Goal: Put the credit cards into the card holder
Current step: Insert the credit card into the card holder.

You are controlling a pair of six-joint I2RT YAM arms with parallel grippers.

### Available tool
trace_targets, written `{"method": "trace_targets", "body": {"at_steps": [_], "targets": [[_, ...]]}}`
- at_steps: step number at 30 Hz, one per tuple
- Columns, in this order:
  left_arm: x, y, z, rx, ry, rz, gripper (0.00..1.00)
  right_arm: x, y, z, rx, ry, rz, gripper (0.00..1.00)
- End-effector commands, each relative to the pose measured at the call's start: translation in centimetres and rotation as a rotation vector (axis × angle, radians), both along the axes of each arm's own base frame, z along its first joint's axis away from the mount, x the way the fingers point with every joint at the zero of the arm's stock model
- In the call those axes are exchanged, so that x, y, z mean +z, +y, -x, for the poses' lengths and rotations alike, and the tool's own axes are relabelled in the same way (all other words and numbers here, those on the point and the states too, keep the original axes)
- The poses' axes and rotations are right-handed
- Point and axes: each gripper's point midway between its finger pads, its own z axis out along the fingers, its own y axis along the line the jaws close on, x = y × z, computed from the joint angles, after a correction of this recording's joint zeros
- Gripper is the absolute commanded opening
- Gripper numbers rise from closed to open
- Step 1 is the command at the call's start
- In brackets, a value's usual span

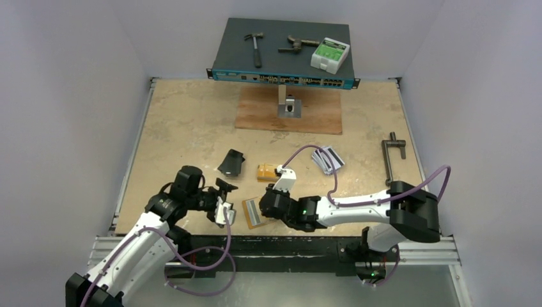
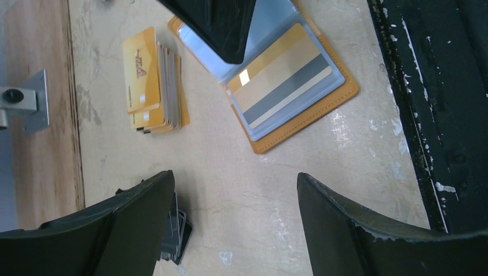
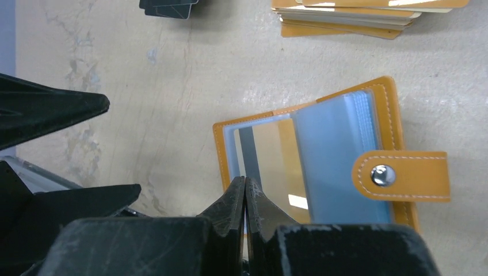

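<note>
Card holder [image 2: 311, 119] near table [image 2: 259, 218] edge, apparently.

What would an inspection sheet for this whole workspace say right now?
Surface: beige table, brown board at the far side.
Job's things: orange card holder lying open, one card in its sleeve; yellow-orange card stack; black card stack; silver-grey cards fanned out.
Clutter: clamp, bracket; hammer, pliers-like tool and green box on a network switch.
Grippers: left jaws open, nothing between; right jaws shut at the holder's open page.
Cables: purple cables loop from both arms.
Surroundings: plain white walls.
</note>
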Motion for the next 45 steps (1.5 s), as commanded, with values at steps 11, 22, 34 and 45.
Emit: {"method": "trace_targets", "body": {"at_steps": [11,22,34,45], "targets": [[-3.4,-2.2,0.8,-0.103,-0.005,-0.075,0.73,-2.7,0.1,0.4,-0.024,0.059,-0.063,0.00],[-4.3,-1.6,0.2,0.021,0.010,-0.153,0.75,-3.3,0.0,0.6,-0.044,0.088,-0.036,0.00],[-2.1,-1.9,-0.9,0.270,0.183,-0.105,0.74,-2.6,-1.1,0.0,-0.111,0.083,-0.010,0.00],[-3.3,-3.3,0.4,0.203,0.225,-0.017,0.73,-2.3,-1.0,-0.1,-0.125,0.090,0.015,0.00]]}}
